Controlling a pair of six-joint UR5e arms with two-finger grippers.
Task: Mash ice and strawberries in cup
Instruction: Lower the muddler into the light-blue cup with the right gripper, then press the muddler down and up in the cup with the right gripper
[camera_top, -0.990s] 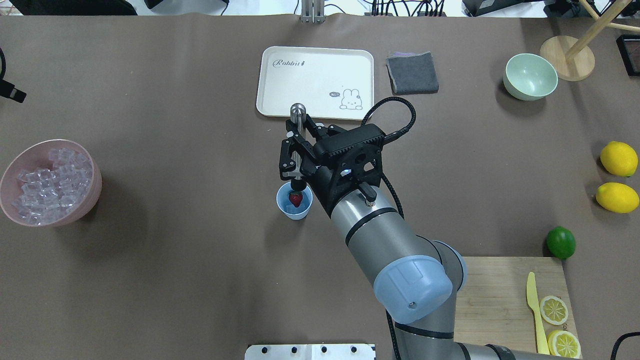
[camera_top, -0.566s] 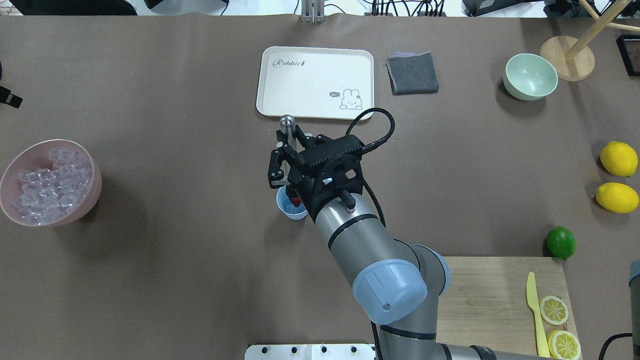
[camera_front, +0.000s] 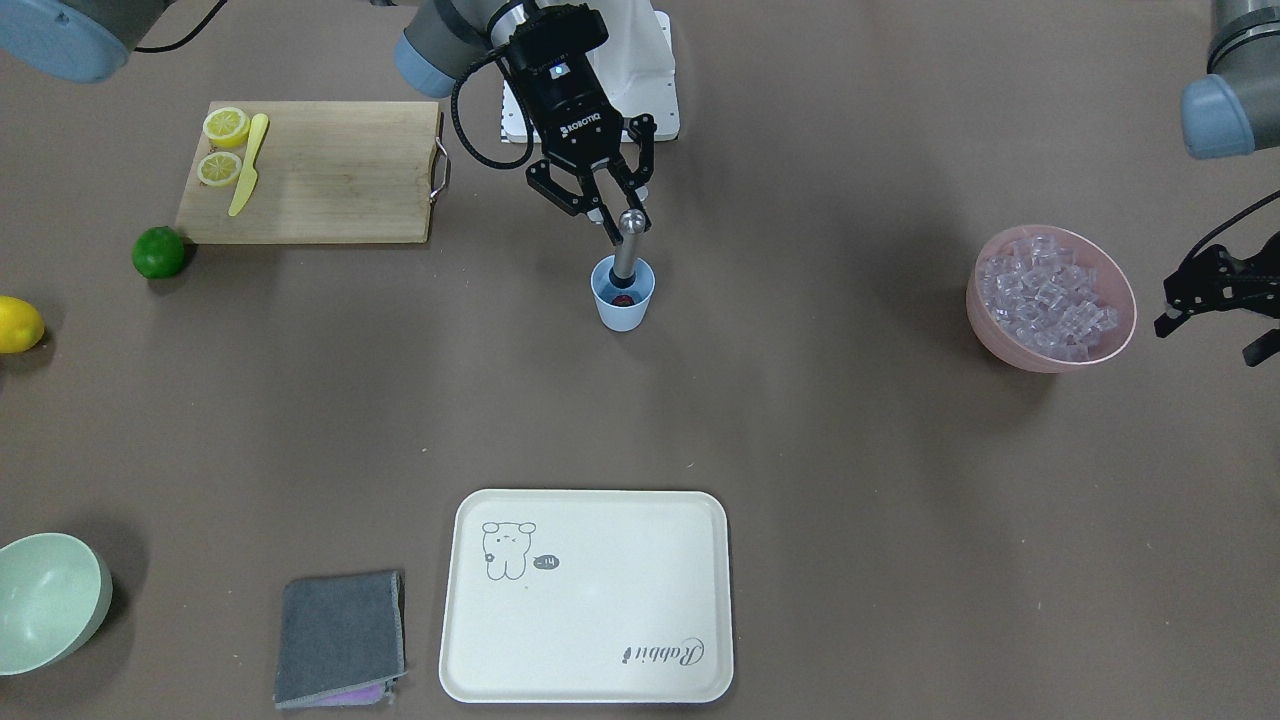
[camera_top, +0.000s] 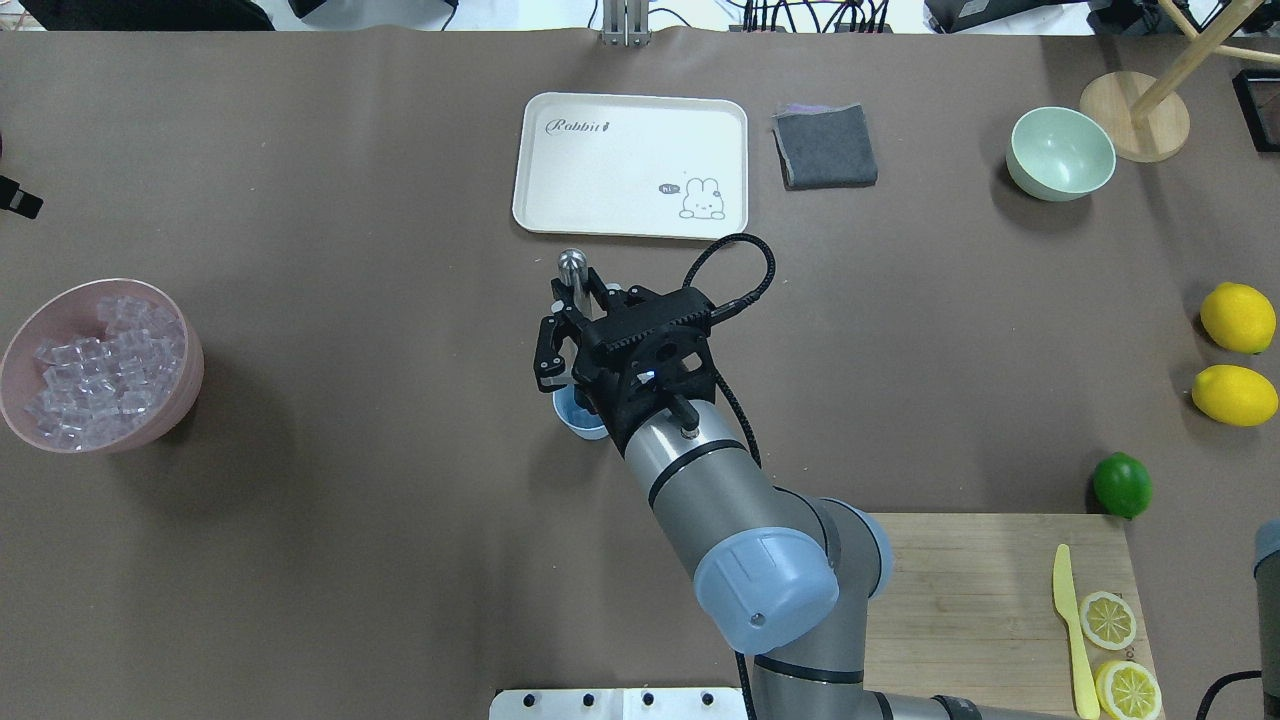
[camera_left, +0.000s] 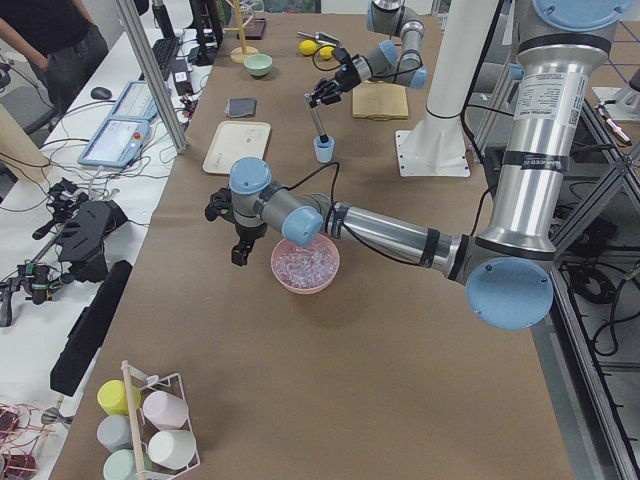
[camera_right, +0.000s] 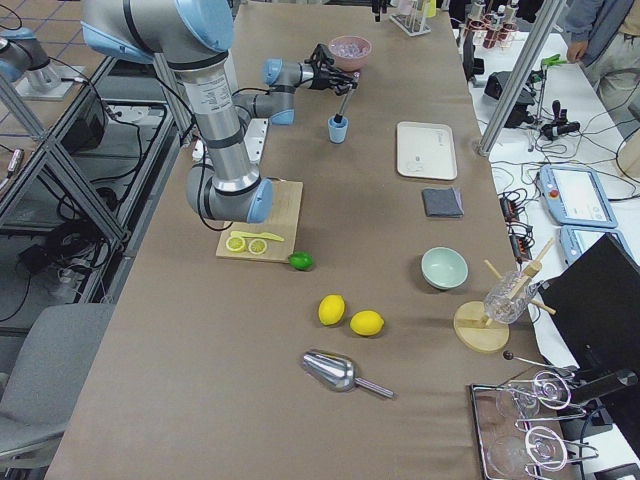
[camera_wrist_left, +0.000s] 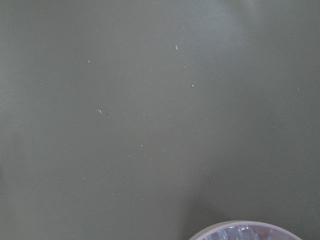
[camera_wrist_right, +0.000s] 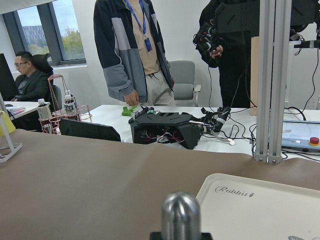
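The right gripper (camera_front: 612, 215) is clenched on a metal muddler (camera_front: 628, 240). Its lower end stands inside the cup (camera_front: 622, 312), by the strawberry (camera_front: 624, 299). Bare table (camera_front: 800, 420) surrounds the cup on every side, and the tray (camera_front: 590, 680) lies well apart. The ice (camera_front: 1045, 290) fills the pink bowl (camera_front: 1040, 358) far to the robot's left, beside the left gripper (camera_front: 1200, 305), which is open and empty

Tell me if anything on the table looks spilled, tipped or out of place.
Nothing stands out. The cup stands upright with the muddler in it, held by the right gripper, and the ice sits inside the pink bowl, none visibly spilled.
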